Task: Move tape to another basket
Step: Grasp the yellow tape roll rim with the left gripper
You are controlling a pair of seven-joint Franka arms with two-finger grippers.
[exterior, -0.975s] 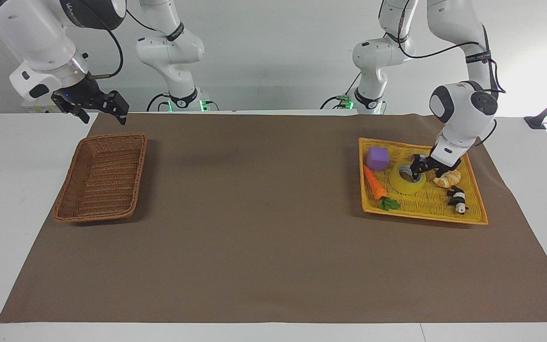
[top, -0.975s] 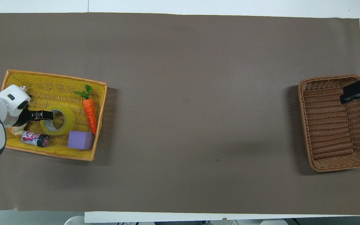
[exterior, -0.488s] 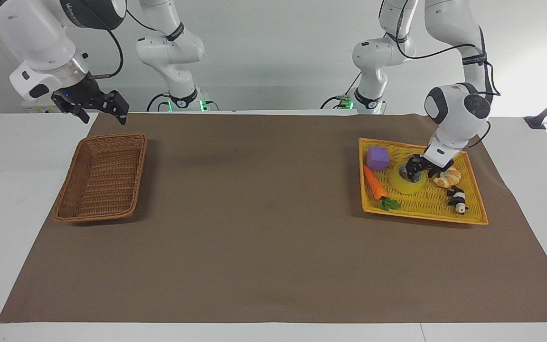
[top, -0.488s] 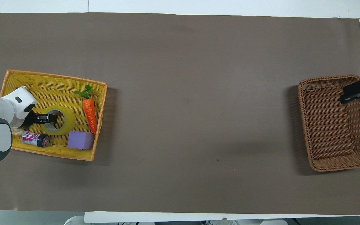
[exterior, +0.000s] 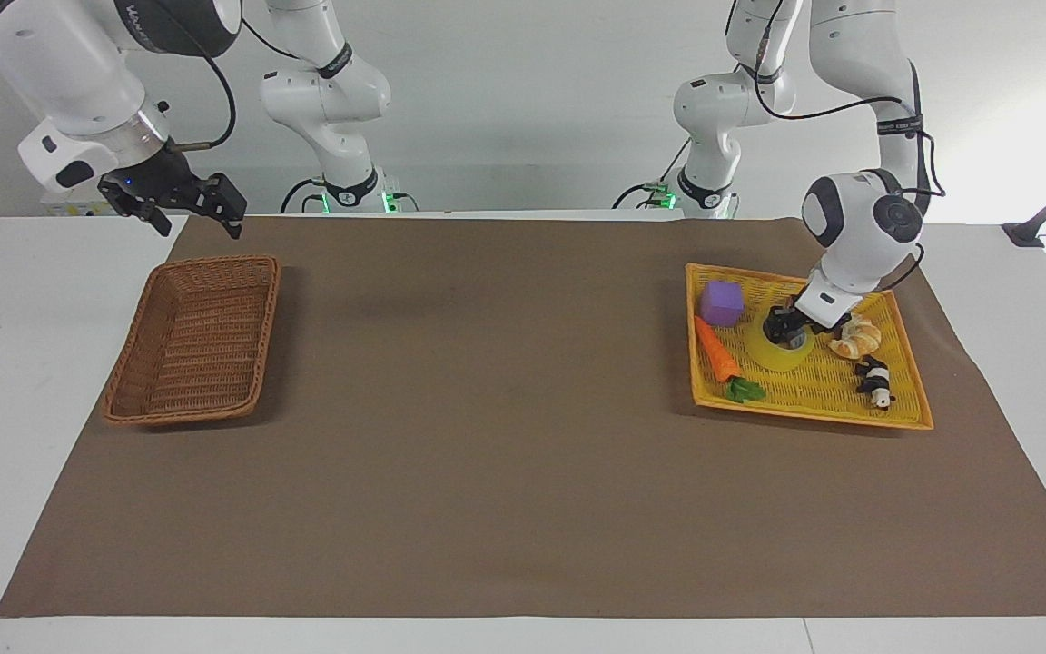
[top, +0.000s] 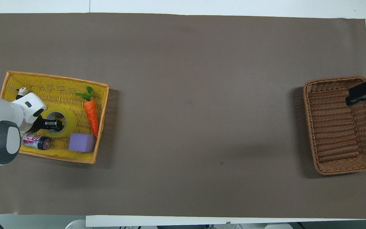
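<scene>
The yellow tape roll (exterior: 782, 356) lies flat in the yellow tray (exterior: 814, 392), between the carrot and the bread. My left gripper (exterior: 786, 334) is down at the roll, its tip over the pale core; in the overhead view the left gripper (top: 54, 124) covers the core of the tape (top: 70, 122). The brown wicker basket (exterior: 264, 318) stands at the right arm's end of the table and holds nothing. My right gripper (exterior: 196, 218) waits open, raised by the basket's rim; one tip of the right gripper (top: 361, 93) shows over the basket (top: 342, 127) from overhead.
The yellow tray (top: 59, 86) also holds a purple cube (top: 81, 142), a toy carrot (top: 91, 116), a drink can (top: 35, 141), a panda figure (exterior: 875, 381) and a bread piece (exterior: 857, 341). A brown mat (exterior: 487, 436) covers the table between tray and basket.
My left gripper has moved from the roll's edge in toward its core, with the wrist swinging toward the table's middle. The tape and the right arm have not moved.
</scene>
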